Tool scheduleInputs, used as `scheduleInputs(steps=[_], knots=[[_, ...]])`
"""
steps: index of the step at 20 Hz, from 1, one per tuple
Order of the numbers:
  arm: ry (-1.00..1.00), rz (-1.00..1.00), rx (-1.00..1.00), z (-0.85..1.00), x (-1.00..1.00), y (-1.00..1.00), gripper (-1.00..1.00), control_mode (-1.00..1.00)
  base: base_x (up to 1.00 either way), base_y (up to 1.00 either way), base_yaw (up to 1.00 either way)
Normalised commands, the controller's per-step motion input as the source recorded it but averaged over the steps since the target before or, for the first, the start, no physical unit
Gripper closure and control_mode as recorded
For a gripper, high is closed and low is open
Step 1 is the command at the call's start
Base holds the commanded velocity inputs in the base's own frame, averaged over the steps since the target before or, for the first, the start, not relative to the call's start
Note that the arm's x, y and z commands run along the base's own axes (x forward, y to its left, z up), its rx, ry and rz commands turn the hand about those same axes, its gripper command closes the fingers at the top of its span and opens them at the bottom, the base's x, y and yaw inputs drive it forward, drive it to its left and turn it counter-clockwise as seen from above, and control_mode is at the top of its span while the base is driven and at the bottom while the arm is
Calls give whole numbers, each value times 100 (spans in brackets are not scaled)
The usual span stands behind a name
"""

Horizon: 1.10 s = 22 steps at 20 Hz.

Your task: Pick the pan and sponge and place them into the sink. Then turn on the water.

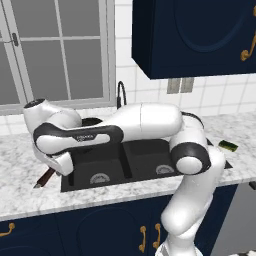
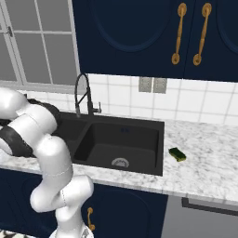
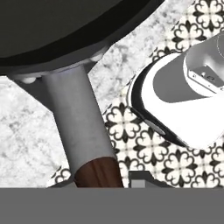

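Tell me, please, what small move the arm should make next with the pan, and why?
Probably carry the pan right, over the sink, by its handle: the hand view looks straight along it at close range, with the pan above the marble counter and the sink's left end. Whether it is already gripped is unclear.

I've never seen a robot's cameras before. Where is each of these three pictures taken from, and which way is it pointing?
Left base view: behind the arm's left, looking forward and down at the matte black double-basin sink; white arm rises lower right.
Right base view: behind its right, on the same sink and the small yellow-green sponge; arm lower left.
Hand view: on the hand, looking along the round black pan and its grey-to-brown handle.
Both base views share sink, sponge and tall black gooseneck faucet.
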Motion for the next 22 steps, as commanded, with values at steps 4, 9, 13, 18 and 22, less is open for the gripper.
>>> scheduleInputs(steps=[4, 9, 13, 18, 22], knots=[[0, -12, 0, 25, -23, -100, 100, -100, 0, 0, 0], [7, -16, 0, 41, -1, -98, 100, -100, 0, 0, 0], [14, -17, 1, 37, 0, -91, 100, -100, 0, 0, 0], [16, -11, 0, 4, 36, -70, 100, -100, 0, 0, 0], [8, -4, 0, 1, 49, -71, 100, -100, 0, 0, 0]])
